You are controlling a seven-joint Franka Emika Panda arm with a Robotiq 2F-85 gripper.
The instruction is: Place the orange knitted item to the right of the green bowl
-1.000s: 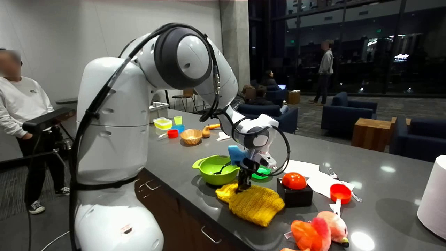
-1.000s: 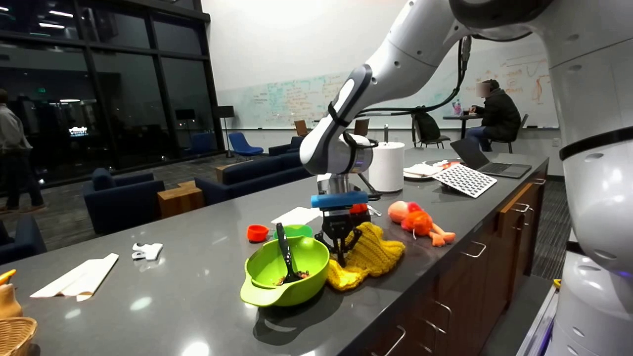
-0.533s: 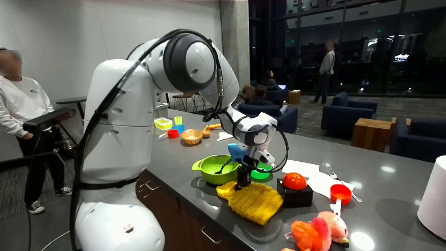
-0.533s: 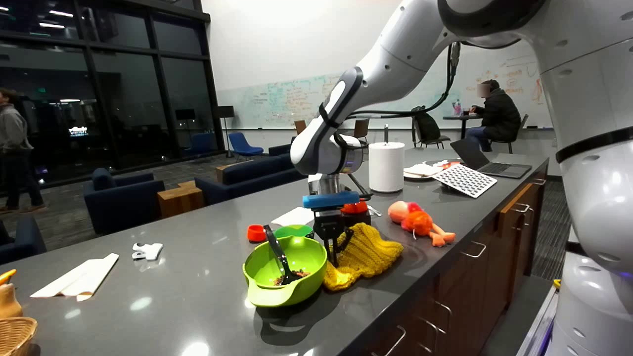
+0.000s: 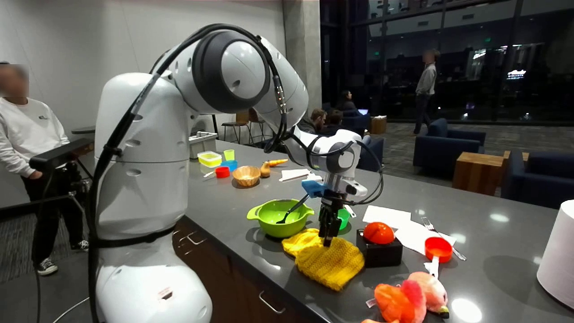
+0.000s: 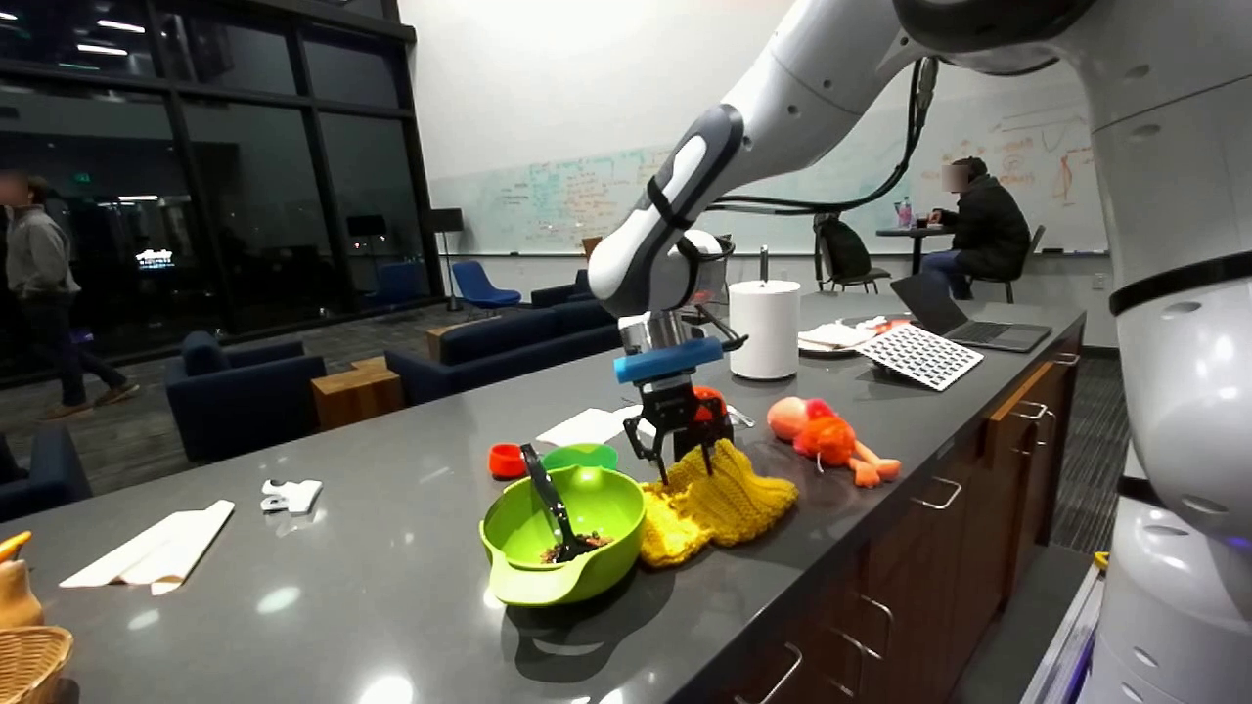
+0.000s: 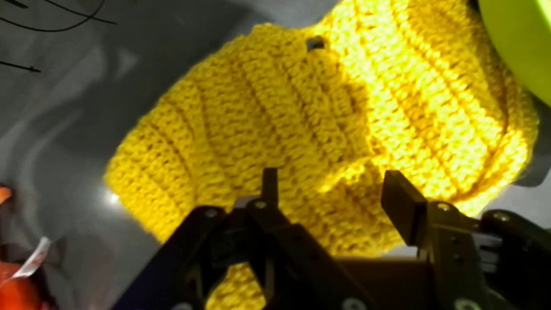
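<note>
Orange knitted item (image 6: 729, 513): on the grey countertop (image 6: 372, 538), just right of the green bowl (image 6: 599, 575) in an exterior view. Yellow-orange, ribbed, rumpled, one part humped up. Touching the bowl wall or barely clear of it, cannot tell.
Gripper (image 7: 331, 181): pointing down over the knitted item, fingers well parted, ribbing in plain sight across the gap, jaws free. Fingertip contact with the knit: cannot tell.
Green bowl: upright; black utensil (image 6: 548, 494) propped inside, handle above the rim; brownish bits (image 6: 599, 540) at the bottom.
Smaller green bowl (image 6: 581, 456): behind the lime one in an exterior view, partly hidden by it.
Red dome (image 5: 379, 233): atop a black box (image 5: 381, 255), near the knitted item.
Red measuring cup (image 5: 438, 249): handle toward the plush toy (image 5: 401, 301), orange and pink, near the counter edge.
White sheets (image 5: 388, 216): flat, past the black box; fork (image 5: 427, 223) lying by one.
Paper roll (image 6: 764, 332): upright, farther along the countertop.
</note>
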